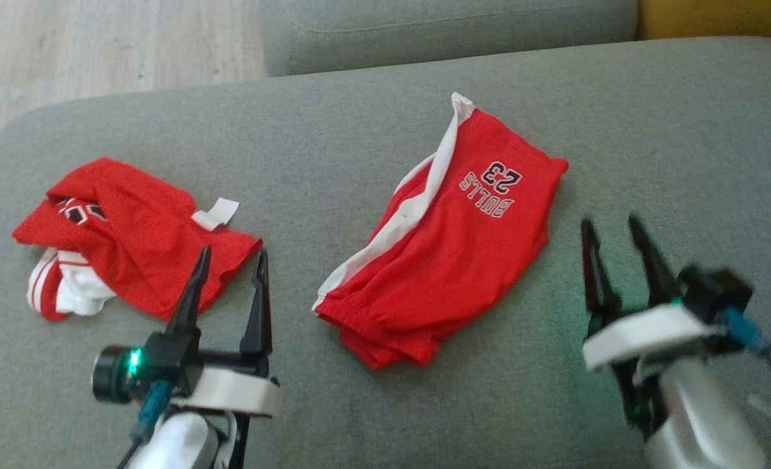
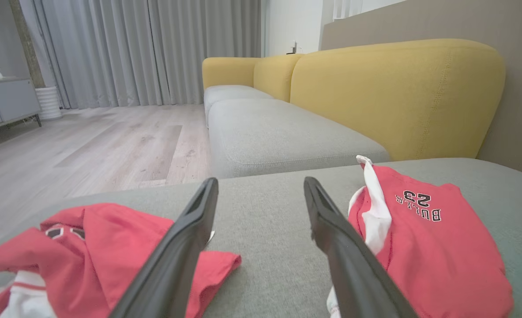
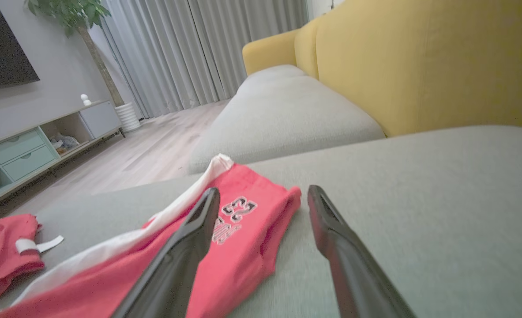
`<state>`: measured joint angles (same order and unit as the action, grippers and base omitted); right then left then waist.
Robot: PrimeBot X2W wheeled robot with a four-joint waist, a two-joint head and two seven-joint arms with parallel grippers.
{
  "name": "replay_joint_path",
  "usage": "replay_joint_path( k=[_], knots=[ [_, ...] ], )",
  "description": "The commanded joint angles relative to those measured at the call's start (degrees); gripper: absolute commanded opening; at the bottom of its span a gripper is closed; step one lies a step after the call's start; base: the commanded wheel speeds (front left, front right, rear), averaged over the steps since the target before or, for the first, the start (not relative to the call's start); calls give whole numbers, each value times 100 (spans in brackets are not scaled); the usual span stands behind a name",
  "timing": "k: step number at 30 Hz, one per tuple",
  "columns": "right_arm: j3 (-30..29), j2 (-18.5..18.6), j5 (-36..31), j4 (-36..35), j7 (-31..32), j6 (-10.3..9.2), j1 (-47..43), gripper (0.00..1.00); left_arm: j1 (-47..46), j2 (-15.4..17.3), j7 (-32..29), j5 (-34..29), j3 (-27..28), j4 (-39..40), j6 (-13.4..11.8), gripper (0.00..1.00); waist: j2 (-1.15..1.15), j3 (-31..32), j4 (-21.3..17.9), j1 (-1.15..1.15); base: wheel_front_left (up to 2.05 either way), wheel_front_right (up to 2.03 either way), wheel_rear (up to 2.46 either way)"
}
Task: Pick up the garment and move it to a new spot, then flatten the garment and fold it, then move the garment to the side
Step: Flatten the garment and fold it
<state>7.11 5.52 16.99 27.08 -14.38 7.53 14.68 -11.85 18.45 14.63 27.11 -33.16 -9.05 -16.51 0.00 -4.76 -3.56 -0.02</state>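
Observation:
Red shorts [image 1: 450,260] with a white side stripe and "BULLS 23" print lie folded in the middle of the grey sofa seat [image 1: 333,143]. They also appear in the left wrist view [image 2: 433,251] and the right wrist view [image 3: 243,247]. A second red garment, a crumpled jersey [image 1: 137,234] with white trim, lies at the left [image 2: 106,238] [image 3: 0,247]. My left gripper [image 1: 232,257] [image 2: 261,183] hovers open between the two garments, its left finger over the jersey's edge. Just right of the shorts, my right gripper [image 1: 610,225] [image 3: 263,192] is open and holds nothing.
The seat's rounded edge runs along the far left, with wooden floor [image 1: 98,45] beyond. Another grey cushion [image 1: 450,26] adjoins at the back. A yellow backrest [image 2: 397,97] rises on the right side. Bare seat fabric stretches right of the shorts.

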Motion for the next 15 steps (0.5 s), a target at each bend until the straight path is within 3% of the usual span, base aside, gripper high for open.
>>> replay_joint_path(
  k=[1,7,15],
  knots=[
    [77,-53,-60,-297,-61,-4,132,100,-123,3,36,-95,353,178,41,100,0,-27,-39,2,0,0,0],
    [19,-192,-392,-600,-11,-4,-195,100,111,-345,36,-499,876,135,534,100,0,-209,37,2,0,0,0],
    [-282,11,-642,-487,785,-4,651,100,-195,-714,37,-930,1085,7,1070,100,0,-685,442,2,0,0,0]
  ],
)
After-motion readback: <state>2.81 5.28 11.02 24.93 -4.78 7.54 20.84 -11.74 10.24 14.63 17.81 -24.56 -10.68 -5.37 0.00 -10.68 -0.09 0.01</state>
